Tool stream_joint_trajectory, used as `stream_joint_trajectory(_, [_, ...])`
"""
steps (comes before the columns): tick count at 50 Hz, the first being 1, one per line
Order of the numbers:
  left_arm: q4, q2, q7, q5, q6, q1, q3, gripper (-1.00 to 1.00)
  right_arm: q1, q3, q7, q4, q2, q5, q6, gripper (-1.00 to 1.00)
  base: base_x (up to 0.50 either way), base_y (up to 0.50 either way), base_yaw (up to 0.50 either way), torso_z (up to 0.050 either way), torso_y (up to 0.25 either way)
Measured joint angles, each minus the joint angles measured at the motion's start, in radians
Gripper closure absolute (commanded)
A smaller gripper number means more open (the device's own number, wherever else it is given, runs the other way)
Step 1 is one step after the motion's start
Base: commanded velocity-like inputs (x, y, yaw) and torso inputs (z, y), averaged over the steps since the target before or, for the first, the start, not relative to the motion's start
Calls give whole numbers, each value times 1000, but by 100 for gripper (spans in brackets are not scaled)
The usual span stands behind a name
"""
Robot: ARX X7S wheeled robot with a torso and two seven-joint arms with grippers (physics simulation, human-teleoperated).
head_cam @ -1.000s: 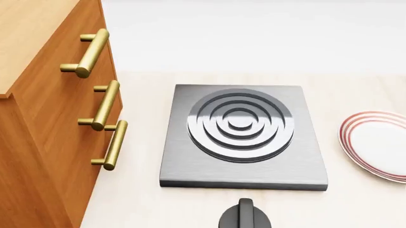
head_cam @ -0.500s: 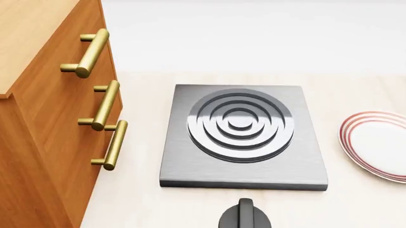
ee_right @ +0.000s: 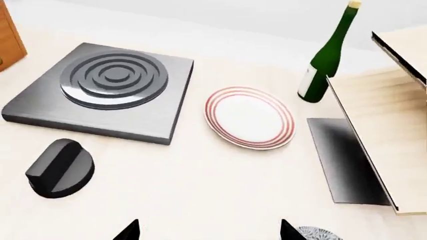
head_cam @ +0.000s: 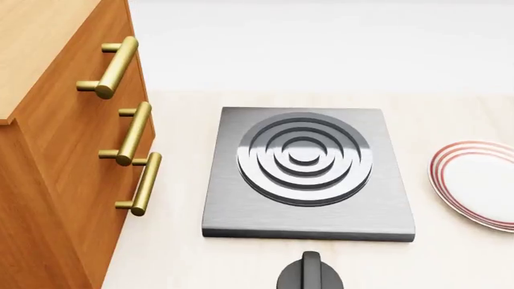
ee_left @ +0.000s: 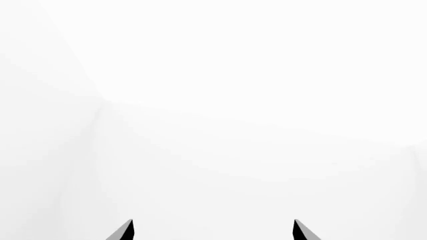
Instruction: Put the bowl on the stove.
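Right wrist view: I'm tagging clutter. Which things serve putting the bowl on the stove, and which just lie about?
Job: stove; bowl, only a patterned edge showing.
Lying about: red-ringed plate; black knob; green bottle.

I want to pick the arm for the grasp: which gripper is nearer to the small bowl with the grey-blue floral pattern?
Right. The right gripper hangs open well away from the bowl. The left gripper faces only blank white; no bowl shows there.

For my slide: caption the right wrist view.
Stove, knob, red-ringed plate and green bottle on pale counter.
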Motion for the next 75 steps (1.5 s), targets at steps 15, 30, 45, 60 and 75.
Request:
stream_joint_trajectory(15, [-6,4,3,5,2,0,8,-100,-12,-31,19,58,-11,8,32,-100,0,0,0,0,0])
stream_joint_trajectory(30, [-9,9,5,9,0,-5,19,-100,-26,-21,35,85,-35,-15,25,-100,0,0,0,0,0])
stream_joint_trajectory(45, [-9,10,5,9,-2,-10,25,-100,-27,-65,82,112,-38,-65,-7,-100,0,0,0,0,0])
stream_joint_trajectory(60, [-11,13,5,12,-2,-13,30,-100,21,-279,183,187,-18,-152,-80,-100,0,0,0,0,0])
stream_joint_trajectory(75, [-10,14,7,16,-5,-19,40,-100,149,-523,272,281,1,-198,-140,-100,0,0,0,0,0])
